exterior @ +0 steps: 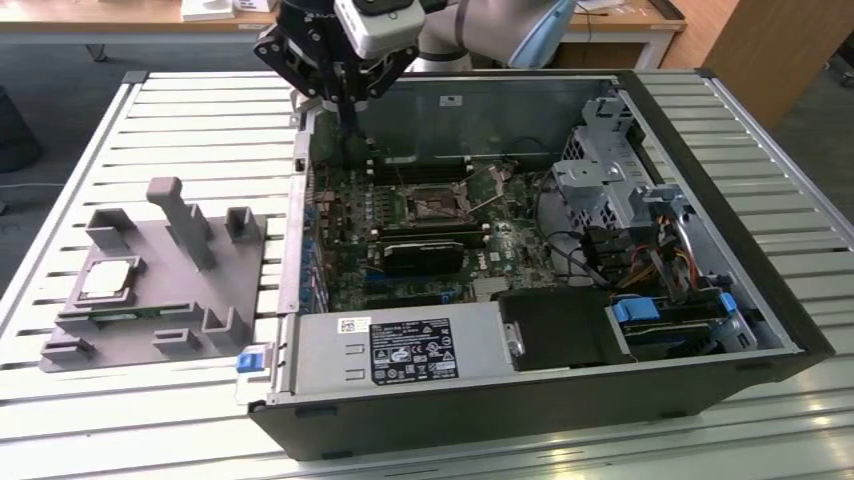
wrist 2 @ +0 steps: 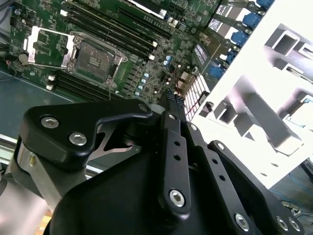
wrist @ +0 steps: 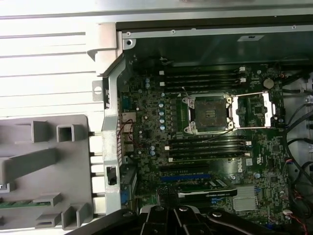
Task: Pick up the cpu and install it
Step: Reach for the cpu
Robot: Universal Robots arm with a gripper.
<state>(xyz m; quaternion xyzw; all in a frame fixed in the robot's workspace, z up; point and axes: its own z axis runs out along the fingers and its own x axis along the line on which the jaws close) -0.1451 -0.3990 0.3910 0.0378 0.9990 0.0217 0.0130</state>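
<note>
— Where is the cpu point(exterior: 110, 278)?
— In the exterior view it lies flat, shiny side up, in a recess of the grey holder point(exterior: 174, 295). The holder sits on the slatted table point(exterior: 187, 110), on the exterior view's left of the open computer case point(exterior: 534, 410).
— And the gripper point(wrist 2: 171, 96)?
— Its fingers are pressed together with nothing between them. The second wrist view shows the two tips meeting. In the exterior view it hangs over the far corner of the case, near the wall that faces the holder, well apart from the cpu.
— What lies under it?
— The green circuit board point(wrist: 146, 122) inside the case. In both wrist views the socket point(wrist: 210, 111) is bare, and its metal frame point(wrist: 252, 110) is swung open and lies flat beside it. Long black slots run along two sides of the socket.
— So the cpu is not in yet?
— No. It is on the holder, and the socket is uncovered and bare.
</note>
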